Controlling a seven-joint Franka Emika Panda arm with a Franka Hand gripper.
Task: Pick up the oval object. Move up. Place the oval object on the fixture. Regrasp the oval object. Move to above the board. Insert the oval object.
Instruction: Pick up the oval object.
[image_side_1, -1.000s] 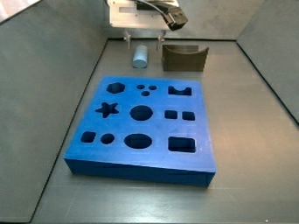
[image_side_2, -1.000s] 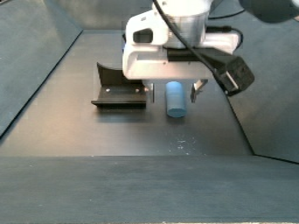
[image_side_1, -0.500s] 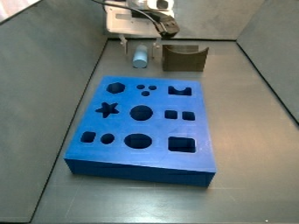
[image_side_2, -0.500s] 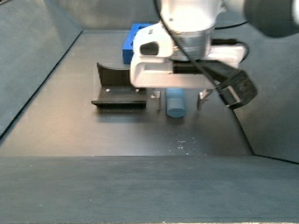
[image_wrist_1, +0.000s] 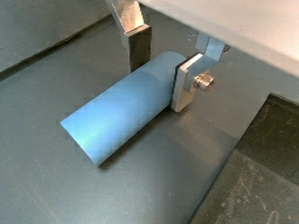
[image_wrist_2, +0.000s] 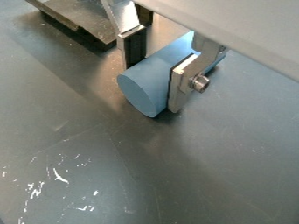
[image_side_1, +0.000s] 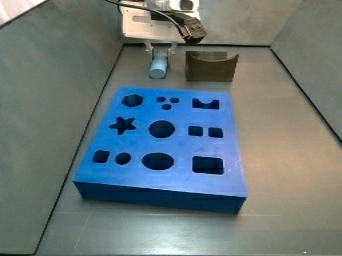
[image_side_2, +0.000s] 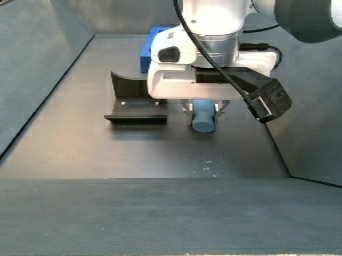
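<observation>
The oval object (image_wrist_1: 117, 118) is a pale blue peg lying on its side on the dark floor. My gripper (image_wrist_1: 162, 83) is down over one end of it, and both silver fingers press its sides in both wrist views, with its flat end (image_wrist_2: 146, 87) facing out. In the side views the gripper (image_side_1: 160, 45) stands low over the peg (image_side_1: 159, 65), just beside the olive-brown fixture (image_side_1: 210, 66). The fixture (image_side_2: 134, 105) holds nothing. The blue board (image_side_1: 167, 140) lies nearer the front.
Grey walls enclose the floor on both sides (image_side_1: 80, 90). The fixture's dark base (image_wrist_2: 76, 22) lies close behind the fingers. Pale scratches mark the floor (image_wrist_2: 47, 179) in front of the peg.
The gripper has come down from above the peg until its fingers flank it at floor level. The peg has stayed in place.
</observation>
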